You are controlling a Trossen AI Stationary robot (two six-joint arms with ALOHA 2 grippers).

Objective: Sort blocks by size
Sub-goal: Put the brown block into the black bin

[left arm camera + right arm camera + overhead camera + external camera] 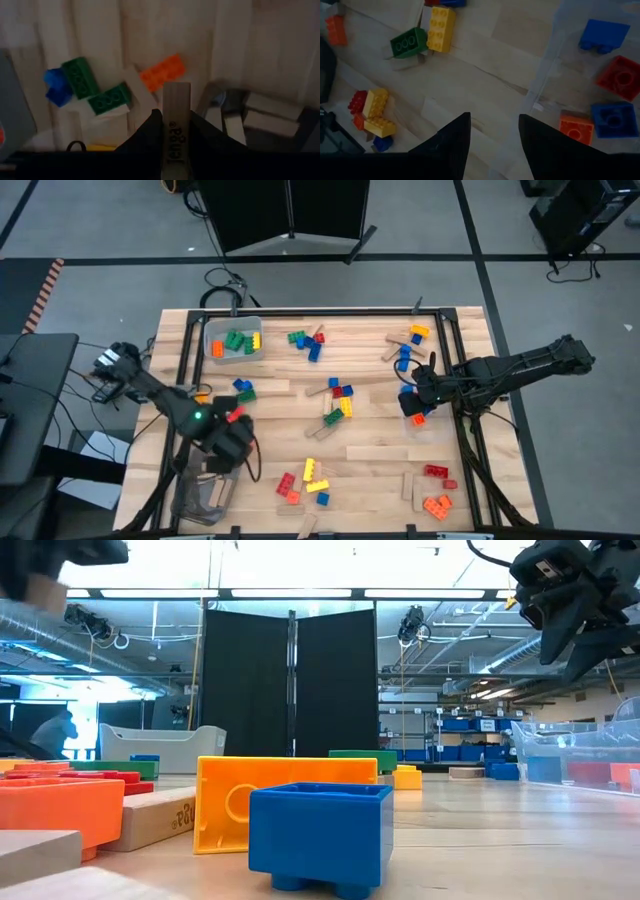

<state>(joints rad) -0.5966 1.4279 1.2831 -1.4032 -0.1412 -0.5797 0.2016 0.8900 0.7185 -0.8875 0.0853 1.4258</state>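
So the wooden table (380, 425) is covered in scattered blocks, studded bricks in clumps all over plus plain tan wooden pieces lying flat between them.

The left arm is down at the near-left corner. Its left gripper (222, 448) is clenched on a tan wooden block (176, 125), which stands up between the two dark fingers in the left wrist view, printed lettering facing the camera. It's right beside a grey bin (203, 496) at the table's near-left corner, and that bin already has a few wooden pieces (270, 117) lying in it.

The right arm reaches in from the right side. The right gripper (492, 145) has its fingers spread apart with nothing between them, hovering over the edge of a clear bin (555, 45) at the right side of the table. In that bin: two blue bricks (606, 34), a red one (621, 74) and an orange one (575, 128).

An opaque grey bin (233, 340) sits at the far-left of the table, holding green, orange and yellow bricks.

Smaller stuff: a green brick (409, 43) touching a yellow brick (441, 21) mid-table, and a red/yellow cluster (305, 478) near the front edge. In the low view, a blue brick (320, 835) sits right in front of an orange-yellow one (240, 805).
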